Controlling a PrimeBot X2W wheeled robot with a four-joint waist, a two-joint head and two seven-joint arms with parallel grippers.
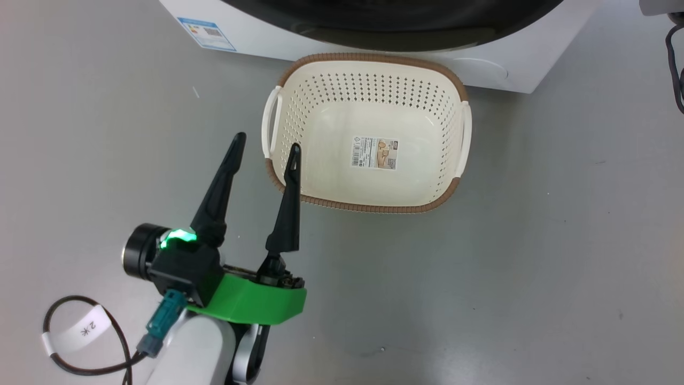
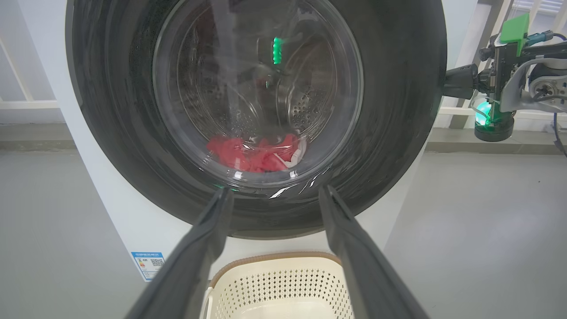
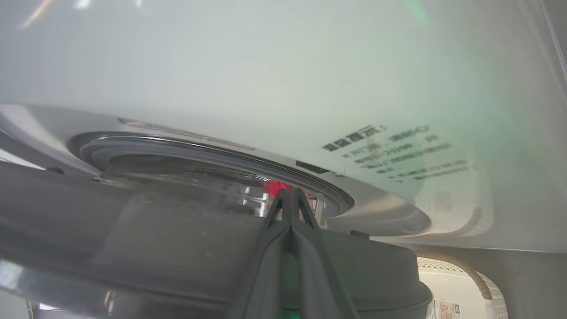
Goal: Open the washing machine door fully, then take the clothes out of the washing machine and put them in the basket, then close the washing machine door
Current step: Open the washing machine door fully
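Observation:
The washing machine (image 2: pixel 110 208) faces me with its black-rimmed door (image 2: pixel 390 110) barely off the white front. Red clothes (image 2: pixel 252 153) lie low in the drum behind the glass, and a sliver of the clothes (image 3: pixel 273 186) shows past the door's edge. My right gripper (image 3: pixel 288 191) is shut, with its tips at the gap behind the door rim (image 3: pixel 133 248). In the left wrist view the right gripper (image 2: pixel 452 83) touches the rim's right edge. My left gripper (image 1: pixel 267 143) is open and holds nothing, just left of the basket (image 1: pixel 368 203), which has nothing in it and stands on the floor before the machine (image 1: pixel 502 69).
A blue label (image 1: pixel 206 33) sits low on the machine's front left corner. Grey floor spreads on both sides of the basket. A looped black cable (image 1: pixel 80 331) hangs by my left forearm. White railings (image 2: pixel 26 104) stand behind the machine.

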